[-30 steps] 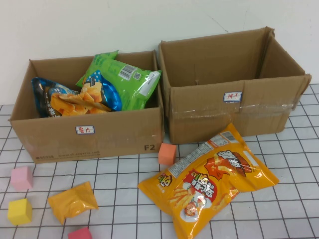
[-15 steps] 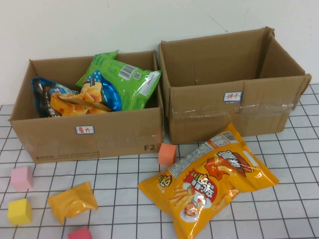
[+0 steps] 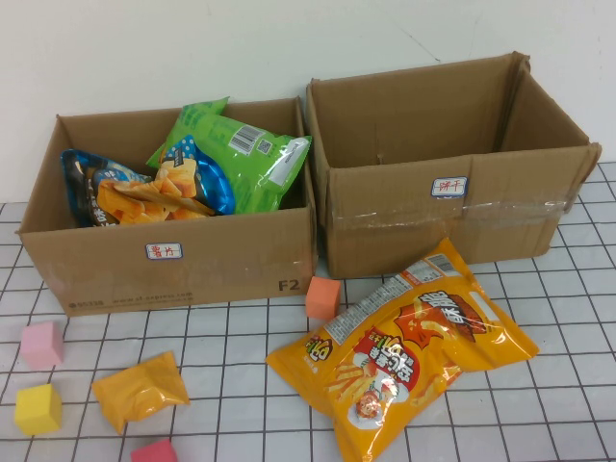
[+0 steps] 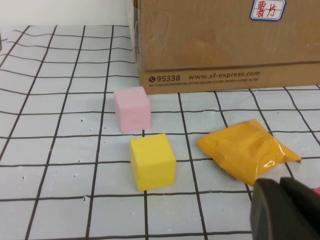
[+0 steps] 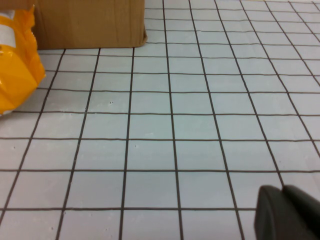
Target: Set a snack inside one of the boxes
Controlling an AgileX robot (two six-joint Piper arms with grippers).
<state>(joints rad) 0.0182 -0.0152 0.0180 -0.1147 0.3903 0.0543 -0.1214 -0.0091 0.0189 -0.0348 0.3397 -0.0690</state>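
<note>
Work looks unstarted: big snack bag (image 3: 402, 348) and small pouch (image 3: 141, 389) lie on the table before the boxes (image 3: 168, 258), while left gripper (image 4: 286, 209) and right gripper (image 5: 288, 213) hover low, seemingly closed and empty.

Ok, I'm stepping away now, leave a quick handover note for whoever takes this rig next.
Left gripper: only a dark tip shows in its wrist view, low over the table near the small orange packet; holds nothing visible.
Right gripper: tip only, over bare grid table right of the large orange snack bag; holds nothing visible.
Neither arm shows in the high view.
Left box holds a green bag and a blue bag. Right box looks empty.
Done: nothing visibly under way.
Left: pick a snack off the table and drop it into a box.
</note>
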